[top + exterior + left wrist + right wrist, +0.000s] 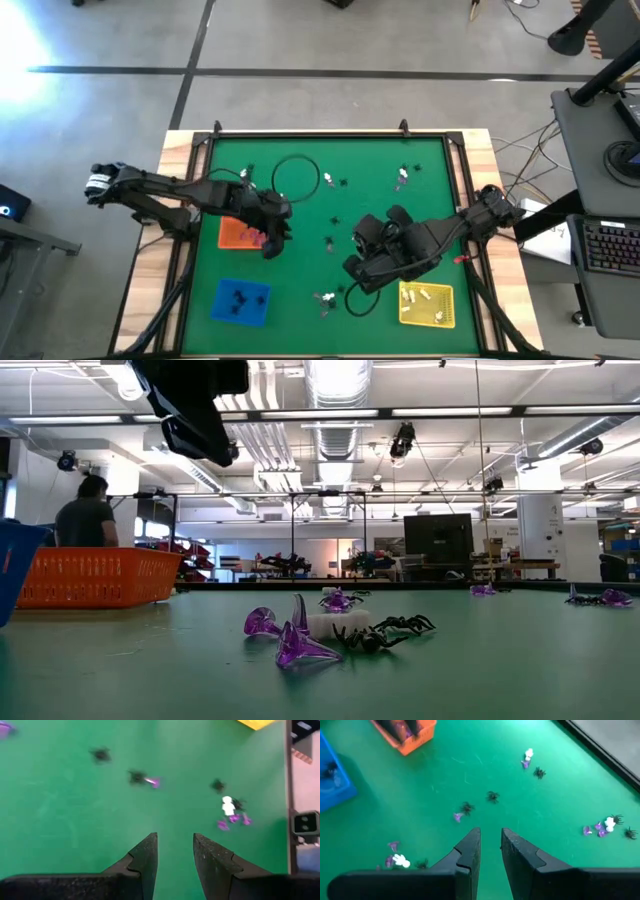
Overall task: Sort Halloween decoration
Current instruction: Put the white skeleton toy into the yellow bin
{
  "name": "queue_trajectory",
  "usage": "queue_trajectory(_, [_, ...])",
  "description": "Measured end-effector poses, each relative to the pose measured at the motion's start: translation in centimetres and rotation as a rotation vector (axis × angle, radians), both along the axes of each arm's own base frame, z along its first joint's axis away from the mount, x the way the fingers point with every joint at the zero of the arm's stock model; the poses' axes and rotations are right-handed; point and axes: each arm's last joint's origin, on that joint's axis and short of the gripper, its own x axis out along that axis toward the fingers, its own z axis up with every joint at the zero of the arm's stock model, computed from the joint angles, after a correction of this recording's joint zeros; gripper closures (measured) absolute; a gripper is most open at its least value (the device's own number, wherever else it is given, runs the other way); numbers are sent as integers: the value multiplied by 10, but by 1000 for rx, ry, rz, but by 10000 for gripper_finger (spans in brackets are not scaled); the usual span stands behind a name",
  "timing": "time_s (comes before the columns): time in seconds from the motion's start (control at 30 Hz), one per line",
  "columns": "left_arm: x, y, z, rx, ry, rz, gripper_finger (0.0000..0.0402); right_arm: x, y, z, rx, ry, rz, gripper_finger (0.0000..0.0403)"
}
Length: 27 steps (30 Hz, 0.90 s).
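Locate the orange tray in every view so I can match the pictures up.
High view: the orange tray sits left of centre on the green mat, partly under the left arm.
Low view: at the left edge of the mat.
Left wrist view: not in it.
Right wrist view: at the upper left.
Shared landmark: the blue tray next to it.

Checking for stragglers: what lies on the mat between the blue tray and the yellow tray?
In the high view, a small cluster of trinkets lies between the blue tray and the yellow tray; otherwise bare green mat.
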Motion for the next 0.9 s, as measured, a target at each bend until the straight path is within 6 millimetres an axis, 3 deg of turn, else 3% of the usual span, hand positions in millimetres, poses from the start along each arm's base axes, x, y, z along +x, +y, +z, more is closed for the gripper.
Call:
queue_trajectory(0.27, [17, -35, -18, 23, -17, -138, 295, -4, -8, 8, -60, 10, 62, 335])
queue_trajectory(0.53, [35, -45, -38, -80, -3, -37, 295, -2, -15, 9, -83, 35, 93, 335])
queue_trajectory(0.7, [43, -61, -52, -105, 20, -85, 295, 1, -21, 9, -85, 38, 76, 335])
queue_trajectory(0.9, [57, -76, -53, -81, 12, -137, 295, 1, -22, 9, -45, -4, -5, 335])
